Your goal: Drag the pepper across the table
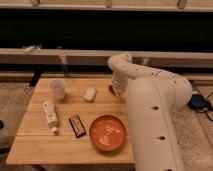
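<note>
The pepper (111,89) is a small dark-red rounded item near the far right part of the light wooden table (35,145). Only its left side shows past the gripper. My gripper (118,91) is at the end of the white arm, just above the table top, right against the pepper's right side. The arm bends over from the right and the gripper hides the rest of the pepper.
On the table are a clear cup (57,88), a small white item (90,94), a white tube (50,115), a dark snack bar (76,125) and a large orange plate (107,133). My thick arm (150,125) covers the table's right edge.
</note>
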`<state>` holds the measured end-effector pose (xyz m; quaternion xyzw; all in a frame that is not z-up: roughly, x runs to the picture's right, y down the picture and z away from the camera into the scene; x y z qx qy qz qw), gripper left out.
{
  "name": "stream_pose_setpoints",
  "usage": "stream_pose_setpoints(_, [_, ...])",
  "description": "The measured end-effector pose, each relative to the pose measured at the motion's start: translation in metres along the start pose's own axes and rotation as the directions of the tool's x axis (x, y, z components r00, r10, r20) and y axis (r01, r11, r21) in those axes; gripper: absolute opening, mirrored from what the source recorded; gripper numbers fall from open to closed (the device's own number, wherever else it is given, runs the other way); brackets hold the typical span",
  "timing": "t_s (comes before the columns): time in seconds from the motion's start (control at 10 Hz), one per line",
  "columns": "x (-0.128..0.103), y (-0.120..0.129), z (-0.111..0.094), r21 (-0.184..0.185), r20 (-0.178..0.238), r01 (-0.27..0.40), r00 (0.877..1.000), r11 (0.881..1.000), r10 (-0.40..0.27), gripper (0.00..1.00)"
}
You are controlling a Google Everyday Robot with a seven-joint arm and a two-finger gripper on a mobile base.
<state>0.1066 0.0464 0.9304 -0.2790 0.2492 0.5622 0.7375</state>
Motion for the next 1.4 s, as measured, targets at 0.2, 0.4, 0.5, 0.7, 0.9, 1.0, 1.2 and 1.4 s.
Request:
stream_pose_setpoints(0.2, [0.020, -0.006, -0.001, 0.002, -0.022, -0.009, 1.000, 1.000, 0.009, 0.00])
stream_pose_setpoints(0.4, [0.045, -0.020, -0.002, 0.010, -0.040, -0.033, 0.999, 0.999, 0.033, 0.00])
stream_pose_setpoints(0.5, [0.056, -0.025, -0.002, 0.009, -0.044, -0.043, 0.998, 0.999, 0.043, 0.00])
stream_pose_setpoints(0.7, [0.078, -0.037, -0.002, 0.015, -0.063, -0.068, 0.996, 0.998, 0.069, 0.00])
stream_pose_setpoints(0.9, [0.090, -0.038, -0.002, 0.012, -0.078, -0.075, 0.994, 0.997, 0.076, 0.00])
stream_pose_setpoints(1.0, [0.097, -0.036, -0.002, 0.007, -0.091, -0.077, 0.993, 0.997, 0.078, 0.00])
stream_pose_setpoints(1.2, [0.109, -0.040, -0.001, -0.004, -0.118, -0.091, 0.989, 0.996, 0.090, 0.08])
stream_pose_setpoints(1.4, [0.112, -0.041, -0.003, -0.020, -0.132, -0.099, 0.987, 0.995, 0.095, 0.14])
